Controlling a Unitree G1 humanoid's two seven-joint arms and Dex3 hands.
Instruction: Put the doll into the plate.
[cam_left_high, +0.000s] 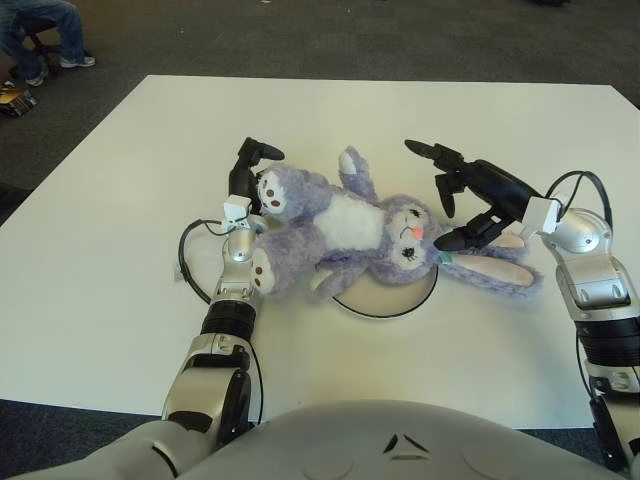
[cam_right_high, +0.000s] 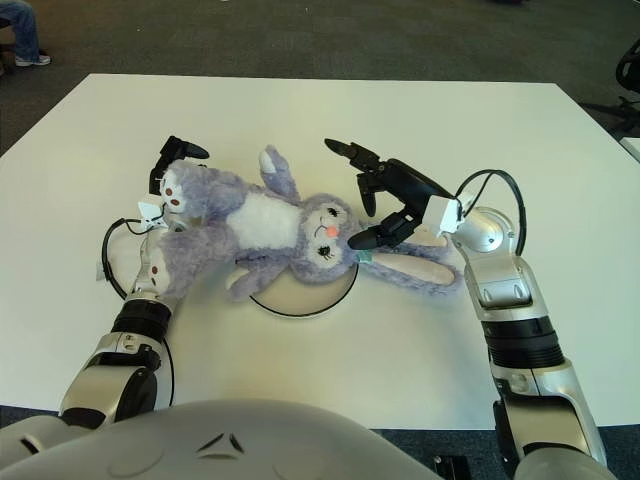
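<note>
A purple plush bunny doll (cam_left_high: 345, 220) lies on its back across the white table (cam_left_high: 450, 110). Its head and one arm are over the round grey plate (cam_left_high: 385, 297); its legs stretch left off the plate, and its long ears trail right onto the table. My right hand (cam_left_high: 442, 195) hovers just right of the doll's head, above the ears, with its fingers spread and nothing in them. My left hand (cam_left_high: 252, 165) stands against the doll's feet, fingers loose beside the upper foot and not closed on it.
A thin black cable (cam_left_high: 185, 255) loops on the table left of my left forearm. Beyond the far left corner a person's legs (cam_left_high: 40, 30) show by a chair on the dark carpet. The table's far and right edges are in view.
</note>
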